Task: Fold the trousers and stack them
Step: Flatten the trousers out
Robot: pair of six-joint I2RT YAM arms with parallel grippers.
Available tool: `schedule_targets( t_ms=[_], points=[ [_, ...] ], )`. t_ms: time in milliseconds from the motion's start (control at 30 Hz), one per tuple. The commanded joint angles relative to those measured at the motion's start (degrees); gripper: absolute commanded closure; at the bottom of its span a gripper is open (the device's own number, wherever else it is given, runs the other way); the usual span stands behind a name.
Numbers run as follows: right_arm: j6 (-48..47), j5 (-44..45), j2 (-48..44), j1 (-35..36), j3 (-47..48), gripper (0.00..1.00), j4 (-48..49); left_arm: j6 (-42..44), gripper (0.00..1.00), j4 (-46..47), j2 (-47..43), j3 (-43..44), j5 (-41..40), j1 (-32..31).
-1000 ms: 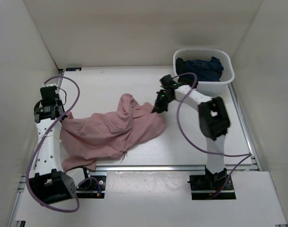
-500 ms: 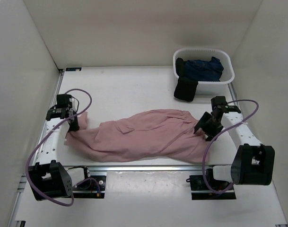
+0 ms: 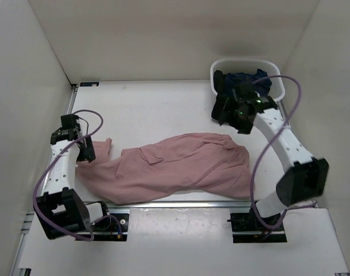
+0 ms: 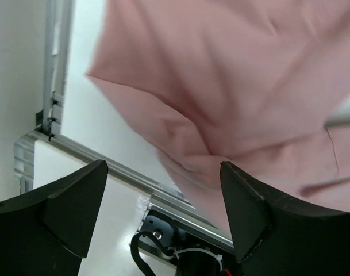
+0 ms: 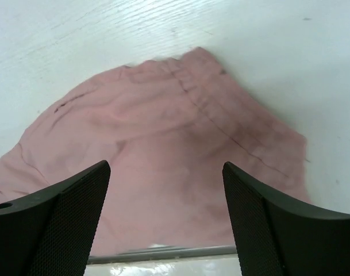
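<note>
Top cam sits high over the near edge, seeing the whole table [image 3: 152, 109]. Both wrist cams look down from close up; all three catch the trousers [image 3: 175, 167].

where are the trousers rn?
Top view: the trousers lie spread along the table's near edge, left end beside the left gripper, waistband end at right; the basket sits apart, far right.

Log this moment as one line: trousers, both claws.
trousers: laid out lengthwise on table, unfolded | left claw: open, empty, over leg end | right claw: open, empty, high beside basket
</note>
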Motion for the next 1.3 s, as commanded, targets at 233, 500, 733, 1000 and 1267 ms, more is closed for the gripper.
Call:
schedule_targets(
  t_ms=[233, 500, 733, 1000, 1267],
  points=[
    [1.3, 1.4, 30.3, 7.5, 14.3, 0.16, 2.4, -0.2, 0.11, 2.1, 13.0, 11.7, 12.3, 8.5],
    [3.7, 4.3, 37.1, 8.7, 12.3, 0.20, 4.2, -0.2, 0.06, 4.4, 23.1, 11.2, -1.0, -1.4],
    [3.1, 0.0, 36.6, 9.7, 8.1, 0.88, 6.4, -0.2, 0.03, 9.3, 16.3, 6.3, -0.1, 12.6],
    [-2.1, 8.0, 27.8, 10.4, 6.8, 1.00, 5.7, -0.2, 0.02, 11.0, 24.4, 9.4, 0.7, 13.3],
    [-7.3, 16.8, 15.3, 11.5, 7.4, 1.00, 4.9, -0.2, 0.03, 11.5, 36.7, 10.4, 1.9, 11.9]
  ],
)
